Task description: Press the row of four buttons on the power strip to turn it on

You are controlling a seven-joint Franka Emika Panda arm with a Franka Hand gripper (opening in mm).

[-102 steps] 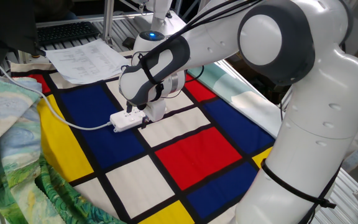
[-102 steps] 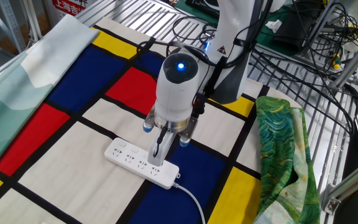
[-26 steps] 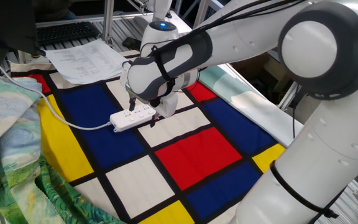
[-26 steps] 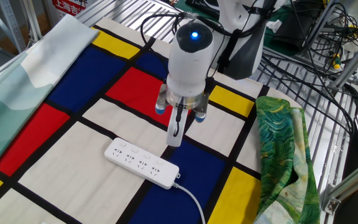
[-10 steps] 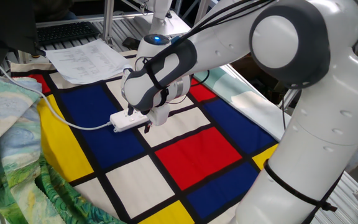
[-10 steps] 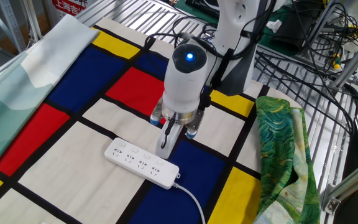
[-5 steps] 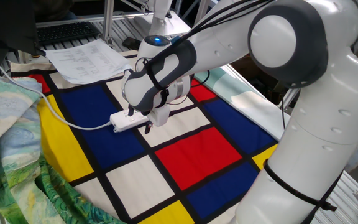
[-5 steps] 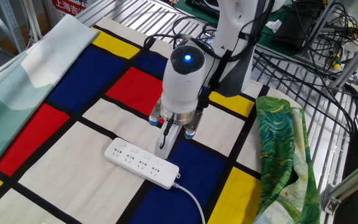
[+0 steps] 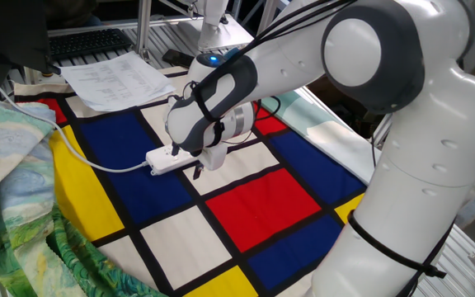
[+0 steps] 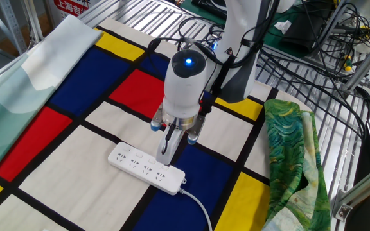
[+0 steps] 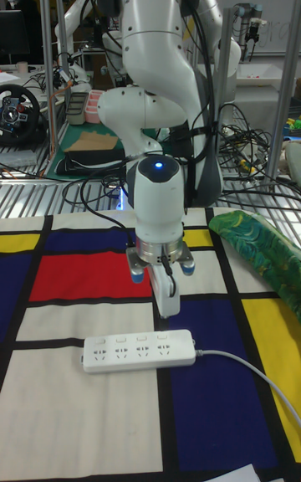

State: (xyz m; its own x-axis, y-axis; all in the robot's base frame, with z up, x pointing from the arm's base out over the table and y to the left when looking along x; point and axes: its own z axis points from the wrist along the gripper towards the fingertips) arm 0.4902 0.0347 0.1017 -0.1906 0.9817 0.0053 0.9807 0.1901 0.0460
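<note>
The white power strip (image 10: 145, 169) (image 11: 140, 351) (image 9: 165, 160) lies flat on the colour-block cloth, its white cable (image 10: 202, 210) leaving the near end. The row of four buttons (image 11: 131, 338) runs along its far edge, small and pale. My gripper (image 10: 163, 158) (image 11: 169, 308) points straight down, fingers spread wide apart with nothing between them. Its tip hangs just over the strip's far edge, near the cable end. In one fixed view the gripper (image 9: 198, 168) and wrist cover half of the strip. Whether the tip touches a button is unclear.
A green patterned cloth (image 10: 295, 154) (image 9: 13, 169) is bunched at the table's side. Printed papers (image 9: 112, 78) lie at one corner and a pale teal cloth (image 10: 19, 82) along another edge. Black cables (image 10: 313, 61) hang over the metal rack behind the arm.
Since half a second ago the gripper has shifted slightly along and down toward the strip's far edge. The strip itself has stayed in place.
</note>
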